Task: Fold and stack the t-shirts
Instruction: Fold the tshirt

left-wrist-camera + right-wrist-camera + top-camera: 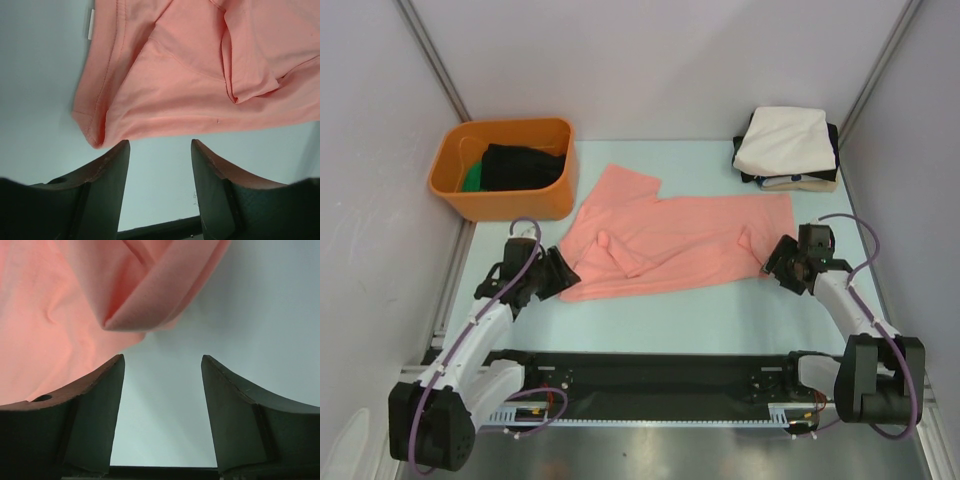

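Salmon-pink t-shirt (670, 245) lies loosely spread in the middle of the bench (650, 320). Left pincer (558, 276) sits spread at its near-left corner and right pincer (777, 263) is spread at its right edge. Both are empty, probably lined up to grab opposite ends. Folded stack (787, 150) sits far right.

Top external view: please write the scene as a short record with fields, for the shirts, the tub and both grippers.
pink t-shirt: spread in the middle, creased
folded stack: far right corner, cream-white shirt on top
orange tub: far left, dark cloth inside
left gripper: open, empty, at the shirt's left edge
right gripper: open, empty, at the shirt's right edge
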### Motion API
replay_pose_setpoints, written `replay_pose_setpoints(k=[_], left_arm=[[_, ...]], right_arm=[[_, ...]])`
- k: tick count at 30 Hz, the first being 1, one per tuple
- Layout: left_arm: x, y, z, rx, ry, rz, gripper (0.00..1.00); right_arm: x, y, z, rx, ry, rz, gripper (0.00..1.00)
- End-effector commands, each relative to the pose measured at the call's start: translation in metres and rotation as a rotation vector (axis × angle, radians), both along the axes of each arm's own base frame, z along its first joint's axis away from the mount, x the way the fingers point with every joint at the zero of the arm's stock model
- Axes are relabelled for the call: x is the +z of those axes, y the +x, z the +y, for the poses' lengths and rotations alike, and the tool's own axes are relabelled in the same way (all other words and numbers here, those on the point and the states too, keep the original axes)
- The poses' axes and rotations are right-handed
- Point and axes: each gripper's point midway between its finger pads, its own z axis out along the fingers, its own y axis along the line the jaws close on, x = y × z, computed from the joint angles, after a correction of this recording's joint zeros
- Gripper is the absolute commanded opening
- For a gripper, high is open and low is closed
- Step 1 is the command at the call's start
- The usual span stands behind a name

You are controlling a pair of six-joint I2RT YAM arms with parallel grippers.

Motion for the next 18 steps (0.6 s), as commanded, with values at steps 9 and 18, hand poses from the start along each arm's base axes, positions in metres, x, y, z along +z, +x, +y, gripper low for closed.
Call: replay_pose_setpoints(k=[9, 18], left_arm=[[0.015, 0.015, -0.001, 0.017, -0.018, -0.079, 0.57], [0.013, 0.016, -0.001, 0.014, -0.012, -0.08, 0.55]], right_arm=[[0.017, 0.065, -0.029, -0.055, -0.085, -0.131, 0.19], [0.068, 0.097, -0.097, -0.222, -0.067, -0.232, 0.0]])
